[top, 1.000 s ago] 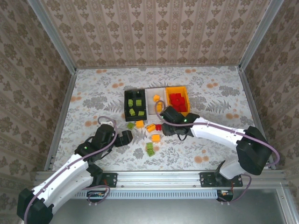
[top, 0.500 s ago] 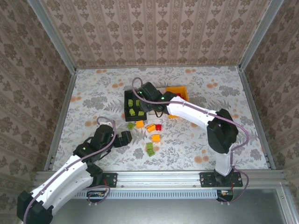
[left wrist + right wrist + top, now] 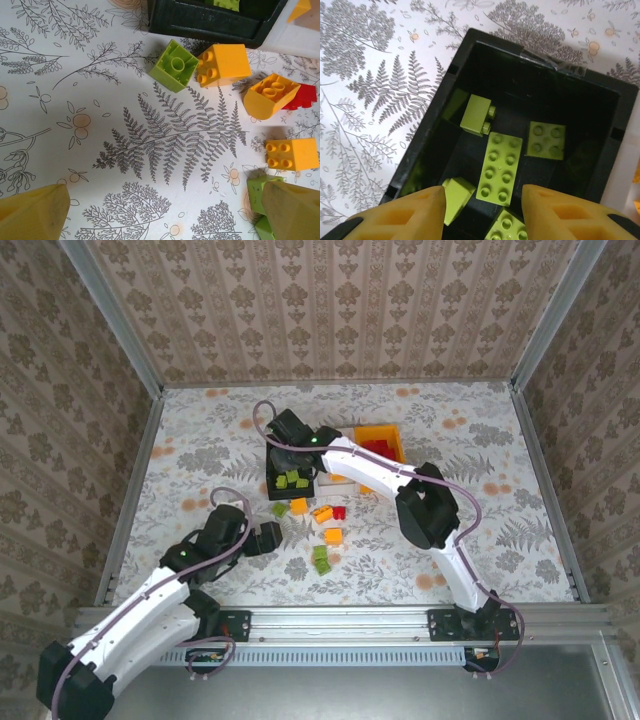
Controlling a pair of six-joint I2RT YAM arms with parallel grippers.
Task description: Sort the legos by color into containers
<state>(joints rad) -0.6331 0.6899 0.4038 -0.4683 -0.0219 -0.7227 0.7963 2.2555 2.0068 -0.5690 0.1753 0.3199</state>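
Observation:
The black bin [image 3: 485,60] holds several lime green legos, among them a flat eight-stud brick [image 3: 500,167]. My right gripper [image 3: 482,210] hovers open above this bin [image 3: 303,486], nothing between its fingers [image 3: 400,217]. The orange bin [image 3: 385,440] with red legos sits at the right; the arm covers most of the white bin [image 3: 300,35]. My left gripper [image 3: 160,220] is open over bare table [image 3: 268,537]. Loose legos lie ahead of it: a green one [image 3: 174,65], orange ones [image 3: 223,64] [image 3: 270,95] [image 3: 291,153], a red one [image 3: 302,96], and two green ones [image 3: 260,192] beside the right finger [image 3: 295,210].
The right arm [image 3: 370,468] stretches diagonally across the bins from the near right. Metal rails [image 3: 135,490] and patterned walls fence the flowered table. Open table lies to the left of the bins and along the right side.
The right arm has swung from the loose legos, past the white bin, leftward to above the black bin. The left arm has stayed put.

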